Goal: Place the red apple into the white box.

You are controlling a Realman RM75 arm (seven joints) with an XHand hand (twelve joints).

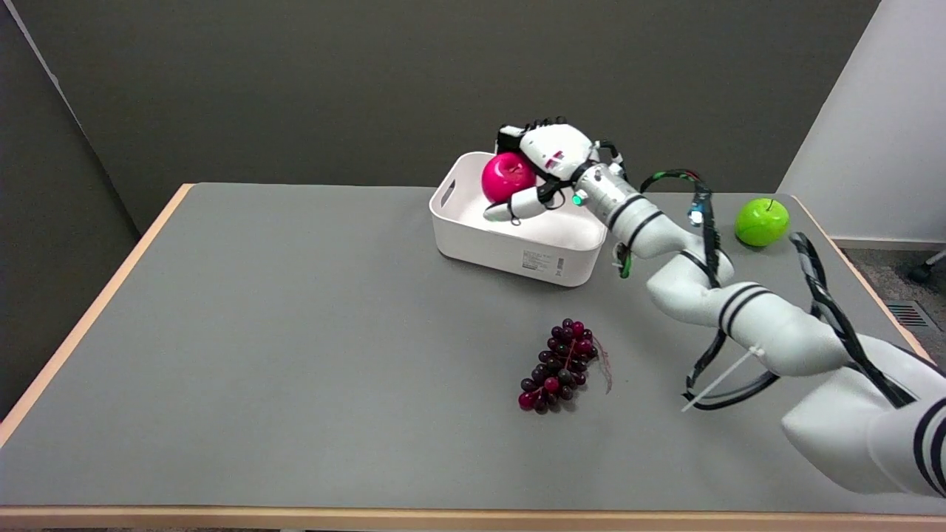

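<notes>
Red apple (507,176) gripped in right hand (550,159), fingers (516,207) wrapped around it, held over the white box (510,247) interior at its far side. Box sits on grey worktop (295,332). Dark grapes (559,364) lie nearer the camera; green apple (762,221) far right, well apart.

High oblique view across table (222,332)

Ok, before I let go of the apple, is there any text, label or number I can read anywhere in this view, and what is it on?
Nothing can be read.
White rectangular plastic box: a small sticker on its near side wall, with print and what looks like a barcode, too small and blurred to read.
Right hand, holding the glossy red apple: small red marks on its back, illegible.
</notes>
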